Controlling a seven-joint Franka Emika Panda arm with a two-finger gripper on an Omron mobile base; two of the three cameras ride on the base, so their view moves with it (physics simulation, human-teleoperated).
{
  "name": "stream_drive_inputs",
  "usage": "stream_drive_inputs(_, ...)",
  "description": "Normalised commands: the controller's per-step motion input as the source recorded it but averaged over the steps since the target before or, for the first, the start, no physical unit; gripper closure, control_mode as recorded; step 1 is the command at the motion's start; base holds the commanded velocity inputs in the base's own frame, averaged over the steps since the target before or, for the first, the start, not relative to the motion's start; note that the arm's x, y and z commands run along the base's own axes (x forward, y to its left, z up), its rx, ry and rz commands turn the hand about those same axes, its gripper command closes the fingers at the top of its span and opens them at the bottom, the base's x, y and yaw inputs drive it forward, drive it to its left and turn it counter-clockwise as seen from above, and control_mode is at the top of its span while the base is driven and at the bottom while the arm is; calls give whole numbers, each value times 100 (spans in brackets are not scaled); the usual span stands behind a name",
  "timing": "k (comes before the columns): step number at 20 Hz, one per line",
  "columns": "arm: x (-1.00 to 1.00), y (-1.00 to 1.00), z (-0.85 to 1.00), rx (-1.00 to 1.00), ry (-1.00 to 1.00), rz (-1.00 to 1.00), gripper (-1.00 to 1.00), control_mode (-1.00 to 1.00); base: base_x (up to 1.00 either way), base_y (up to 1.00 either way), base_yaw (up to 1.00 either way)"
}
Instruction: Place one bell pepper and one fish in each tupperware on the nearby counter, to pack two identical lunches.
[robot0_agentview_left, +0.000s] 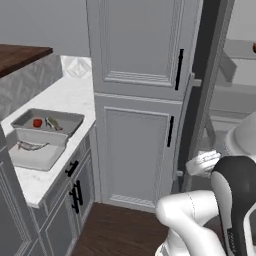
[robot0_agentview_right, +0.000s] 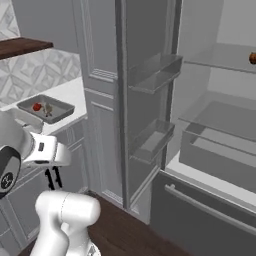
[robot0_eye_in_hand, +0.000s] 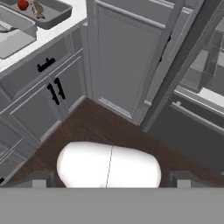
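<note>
Tool (robot0_eye_in_hand: 109, 186) wide open; two grey translucent tupperware (robot0_agentview_left: 47, 122), sloped walls.

Gripper (robot0_eye_in_hand: 109, 181) wide open, empty

Open air lay below the gripper (robot0_eye_in_hand: 109, 183); the tall cabinet (robot0_agentview_left: 140, 100) and fridge door (robot0_agentview_right: 150, 100) blocked ahead.

A: What sits on the surface (robot0_agentview_left: 70, 95)?

B: 2 tupperware containers, touching. The far tupperware (robot0_agentview_left: 48, 122) holds 1 bell pepper (robot0_agentview_left: 37, 122) with 1 fish (robot0_agentview_left: 54, 124) to its right. The near tupperware (robot0_agentview_left: 35, 150) holds 1 other fish (robot0_agentview_left: 29, 146).

A: And to the right?

B: A tall cabinet (robot0_agentview_left: 140, 100), then the open fridge (robot0_agentview_right: 210, 115), with another pepper (robot0_agentview_right: 253, 58) on its upper shelf.
</note>
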Motion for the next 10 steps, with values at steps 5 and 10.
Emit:
stream_drive_inputs(5, 0, 0, 0, 0, 0, 0, -100, 100, -88, -2, -29)
stream_drive_inputs(10, 0, 0, 0, 0, 0, 0, -100, 100, -31, -34, -40)
